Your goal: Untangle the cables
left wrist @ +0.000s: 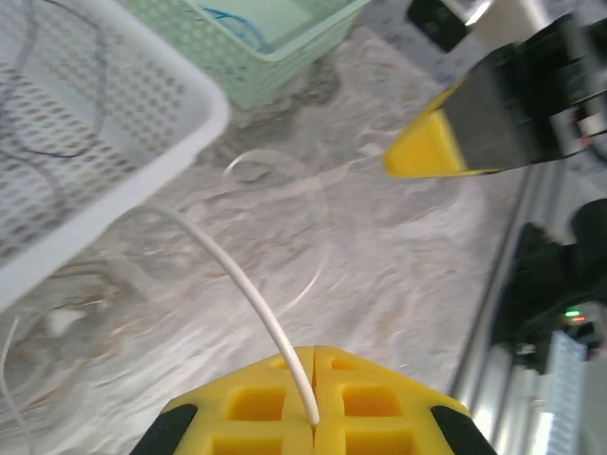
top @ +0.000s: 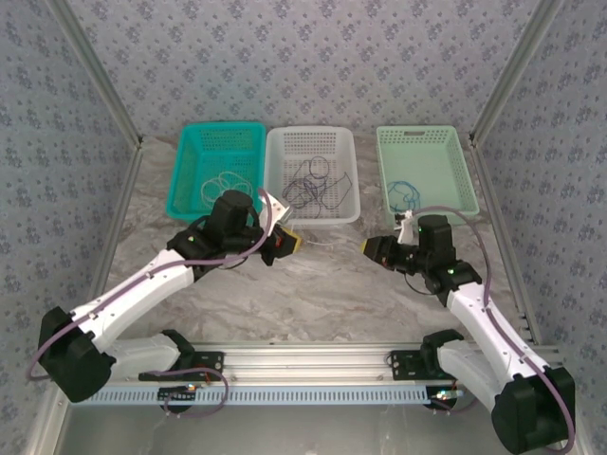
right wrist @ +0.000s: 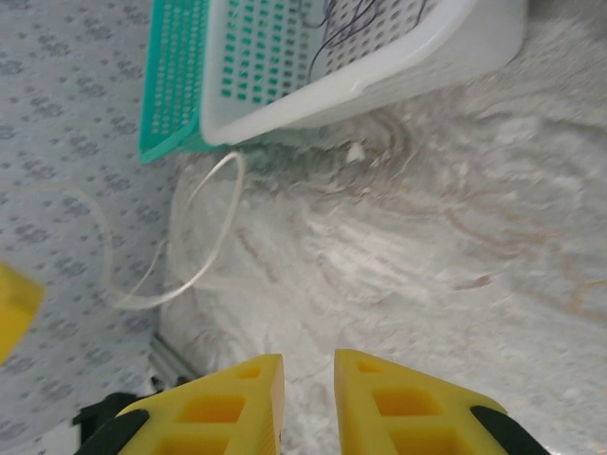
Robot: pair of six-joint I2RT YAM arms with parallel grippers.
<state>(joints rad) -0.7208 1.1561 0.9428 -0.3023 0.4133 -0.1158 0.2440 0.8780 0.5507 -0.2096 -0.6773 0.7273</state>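
Note:
My left gripper (left wrist: 313,353) is shut on a thin white cable (left wrist: 242,280), which arcs away over the marbled table toward the white basket (left wrist: 142,142). From above, the left gripper (top: 287,242) hangs just in front of that basket (top: 313,216). My right gripper (top: 370,248) faces it from the right, a hand's width away. Its fingers (right wrist: 308,365) stand slightly apart, open, with nothing between them. A loose loop of the white cable (right wrist: 204,256) lies ahead of it. Dark cables (top: 308,185) sit in the white basket, a blue one (top: 406,192) in the green basket, whitish loops (top: 223,185) in the teal one.
Three baskets stand in a row at the back: teal (top: 190,152), white, light green (top: 465,166). Patterned walls and metal frame posts close in the sides. The arms' mounting rail (top: 303,365) runs along the near edge. Bare marbled table lies between the grippers and the rail.

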